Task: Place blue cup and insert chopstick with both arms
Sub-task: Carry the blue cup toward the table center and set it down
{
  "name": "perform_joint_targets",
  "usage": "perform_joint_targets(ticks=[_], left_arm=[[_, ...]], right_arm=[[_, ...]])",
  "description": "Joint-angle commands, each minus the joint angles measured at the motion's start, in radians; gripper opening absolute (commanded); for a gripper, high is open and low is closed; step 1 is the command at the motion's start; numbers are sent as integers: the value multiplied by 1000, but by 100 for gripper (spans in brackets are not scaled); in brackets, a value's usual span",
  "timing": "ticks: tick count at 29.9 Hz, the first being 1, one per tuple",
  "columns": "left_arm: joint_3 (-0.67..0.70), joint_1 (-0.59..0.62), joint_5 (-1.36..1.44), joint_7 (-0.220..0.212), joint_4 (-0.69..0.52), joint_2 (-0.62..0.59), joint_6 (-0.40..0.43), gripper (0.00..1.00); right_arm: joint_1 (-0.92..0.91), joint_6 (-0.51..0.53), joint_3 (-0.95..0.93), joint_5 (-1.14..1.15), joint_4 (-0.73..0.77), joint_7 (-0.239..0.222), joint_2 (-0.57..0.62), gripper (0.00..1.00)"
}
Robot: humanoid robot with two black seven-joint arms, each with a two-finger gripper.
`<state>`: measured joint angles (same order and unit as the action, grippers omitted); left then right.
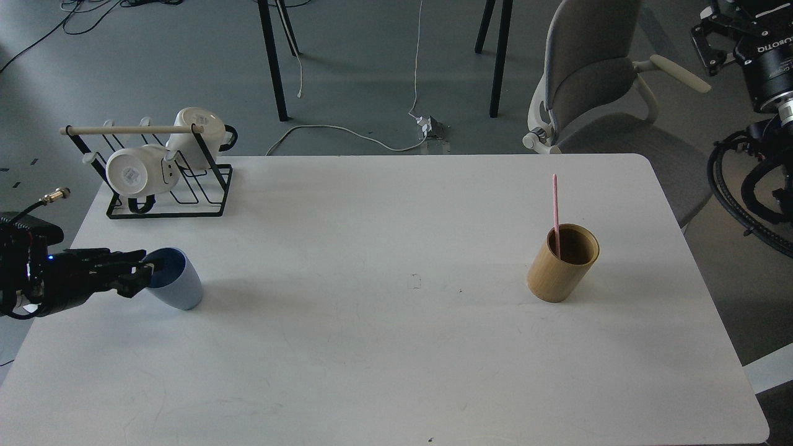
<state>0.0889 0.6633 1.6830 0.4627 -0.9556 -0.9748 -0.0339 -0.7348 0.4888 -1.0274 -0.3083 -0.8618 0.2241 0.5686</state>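
The blue cup (181,286) stands on the white table (396,371) near its left edge, with its mouth facing my left arm. My left gripper (144,271) comes in from the left, and its fingers close on the cup's near rim. The pink chopstick (556,210) stands upright in a tan bamboo cylinder (560,266) at the right of the table. My right gripper (709,46) is raised at the top right, off the table and far from the chopstick. It is dark, and its fingers cannot be told apart.
A black wire rack (167,186) with a pale wooden rod and two white mugs (139,173) stands at the table's back left. A grey chair (595,80) stands behind the table's back right corner. Cables lie on the floor.
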Motion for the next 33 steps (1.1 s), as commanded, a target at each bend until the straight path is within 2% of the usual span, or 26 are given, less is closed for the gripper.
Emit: perform_joint_targets(ticks=[1,6,13,18,23,26,33], left_arm=[[0,-2,1,-1,4,4,0,35],[-1,-4,1,-1,41,30,2,34],[-1,-5,1,1,47,33,3,17],[-21,-2,4,26,46,33,5,2],[-23,44,17,26,29,27,9,0],[-26,131,79,25,-34,21,58,0],[-23,358,217,24,-198,30,288,0]], right_arm=[[0,0,0,0,1,0,2,100],[0,0,0,0,1,0,5,100],[0,0,0,0,3,0,5,100],[0,0,-3,0,3,0,5,100],[-5,0,-10,0,3,0,7,100],[-9,0,-22,0,1,0,16,100],[-15,0,-30,0,1,0,54,100]])
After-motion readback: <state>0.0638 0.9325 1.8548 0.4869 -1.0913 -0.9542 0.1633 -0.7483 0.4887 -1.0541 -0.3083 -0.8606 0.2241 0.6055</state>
